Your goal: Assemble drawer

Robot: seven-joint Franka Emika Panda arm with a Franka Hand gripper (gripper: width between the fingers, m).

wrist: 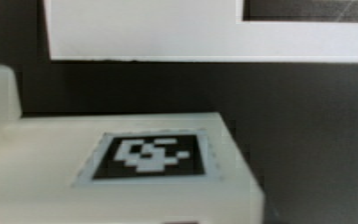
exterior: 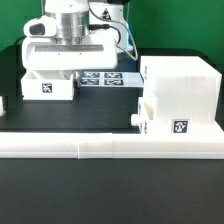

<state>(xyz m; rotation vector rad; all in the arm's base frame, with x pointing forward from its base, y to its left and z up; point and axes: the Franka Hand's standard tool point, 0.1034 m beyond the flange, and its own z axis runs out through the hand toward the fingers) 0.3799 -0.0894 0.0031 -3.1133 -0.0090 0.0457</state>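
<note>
The drawer's large white cube-like shell stands at the exterior view's right, with a tag low on its front. A small tray with a round knob sits partly in the shell's lower opening. A second small white tray with a tag lies at the exterior view's left. My gripper is down at this tray's right wall, closed on it. The jaws are nearly shut, with the wall between them. In the wrist view the tray's tagged face fills the lower half, very close.
The marker board lies on the black table between the tray and the shell; it also shows in the wrist view. A long low white rail runs across the front. A small white part sits at the left edge.
</note>
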